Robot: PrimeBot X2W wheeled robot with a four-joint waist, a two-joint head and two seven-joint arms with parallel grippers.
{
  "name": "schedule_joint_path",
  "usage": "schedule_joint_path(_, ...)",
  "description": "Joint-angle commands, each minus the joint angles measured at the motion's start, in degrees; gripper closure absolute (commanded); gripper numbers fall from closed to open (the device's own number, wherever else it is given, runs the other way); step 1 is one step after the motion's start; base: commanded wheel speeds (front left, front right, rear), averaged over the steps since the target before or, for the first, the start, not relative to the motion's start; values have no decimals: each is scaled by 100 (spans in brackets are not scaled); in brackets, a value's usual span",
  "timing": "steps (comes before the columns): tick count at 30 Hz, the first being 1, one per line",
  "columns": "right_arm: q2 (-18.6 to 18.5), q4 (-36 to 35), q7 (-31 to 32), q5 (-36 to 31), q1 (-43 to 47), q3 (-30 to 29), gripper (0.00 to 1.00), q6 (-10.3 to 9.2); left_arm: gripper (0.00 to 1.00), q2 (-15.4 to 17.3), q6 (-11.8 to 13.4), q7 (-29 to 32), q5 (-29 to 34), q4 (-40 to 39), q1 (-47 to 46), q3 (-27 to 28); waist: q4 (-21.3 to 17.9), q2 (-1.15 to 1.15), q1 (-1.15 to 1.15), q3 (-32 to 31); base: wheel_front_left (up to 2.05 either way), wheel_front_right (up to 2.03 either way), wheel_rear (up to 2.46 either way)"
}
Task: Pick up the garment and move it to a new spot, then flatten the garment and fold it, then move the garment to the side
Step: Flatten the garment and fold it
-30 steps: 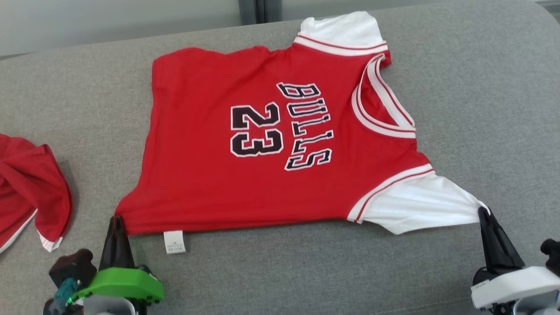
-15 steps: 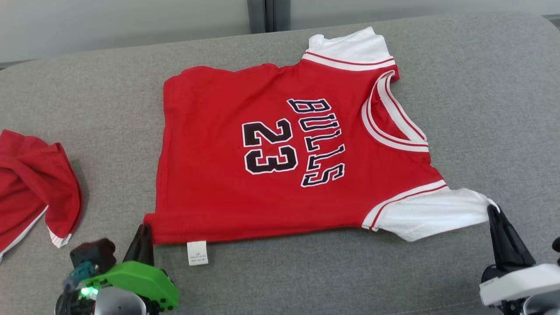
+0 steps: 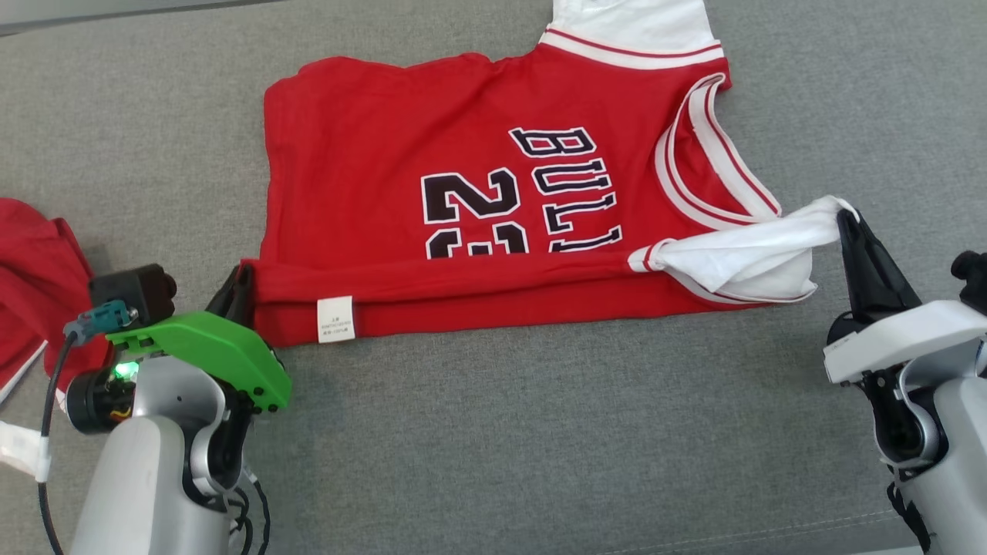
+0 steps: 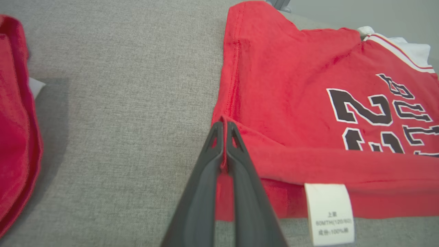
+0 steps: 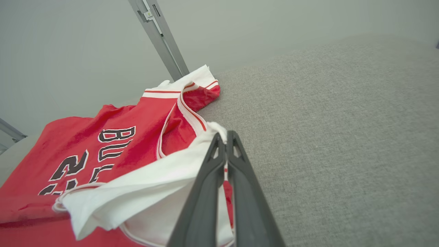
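The garment (image 3: pixel 463 169), a red jersey with white sleeves and black "BULLS 23" print, lies on the grey cushion. Its near long edge is lifted and folded over toward the middle, covering the lower part of the print. My left gripper (image 3: pixel 240 279) is shut on the garment's near hem corner (image 4: pixel 224 123), next to a white care label (image 4: pixel 329 212). My right gripper (image 3: pixel 847 220) is shut on the near white sleeve (image 3: pixel 740 250), which is pulled over the red body. In the right wrist view the fingers (image 5: pixel 223 137) pinch the sleeve tip, with the garment (image 5: pixel 113 144) spread beyond.
A second red cloth (image 3: pixel 35 270) lies bunched at the left edge of the cushion (image 3: pixel 540 447), also red cloth (image 4: pixel 13 137) in the left wrist view. Bare grey fabric stretches in front of the jersey and to its right. A pale wall and metal post (image 5: pixel 161 37) stand behind.
Both grippers have carried the near edge of the jersey away from me, folding it over the lower half of the print. The head camera has tilted down.
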Motion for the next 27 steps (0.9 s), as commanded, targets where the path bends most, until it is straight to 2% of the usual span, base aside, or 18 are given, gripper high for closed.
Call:
schedule_joint_path(1,-62,118,-98,28,-202,97,100,-8,11,46,-38,-81,44,46,-189,-10,59,0,0,167,0,0,0)
schedule_joint_path(2,-107,217,-184,16,-321,194,100,-8,0,17,-56,-104,19,119,-258,-27,71,0,0,196,0,0,0)
schedule_joint_path(3,-121,287,-262,19,-410,284,67,-8,0,7,-75,-138,16,170,-302,-45,76,0,0,215,0,0,0)
schedule_joint_path(4,-143,350,-335,20,-482,385,50,-8,0,8,-83,-220,56,197,-349,-49,79,0,0,228,0,0,0)
schedule_joint_path(5,-206,395,-453,-69,-562,489,0,-8,0,4,-76,-309,83,243,-394,-55,80,0,0,243,0,0,0)
schedule_joint_path(10,-264,355,-774,-451,-699,625,0,-8,0,-57,-68,-1016,332,252,-305,-142,83,0,0,254,0,0,0)
schedule_joint_path(18,-2,-781,-784,-1334,-16,-102,0,-8,0,-148,316,-2796,1166,45,219,-406,98,0,0,94,0,0,0)
schedule_joint_path(22,150,-1147,-785,-1544,523,-290,0,-9,0,-168,495,-3158,1413,-113,522,-464,81,0,0,-48,0,0,0)
schedule_joint_path(27,267,-1416,-786,-1697,1026,-330,0,-8,0,-149,641,-3278,1537,-293,963,-461,25,0,0,-199,0,0,0)
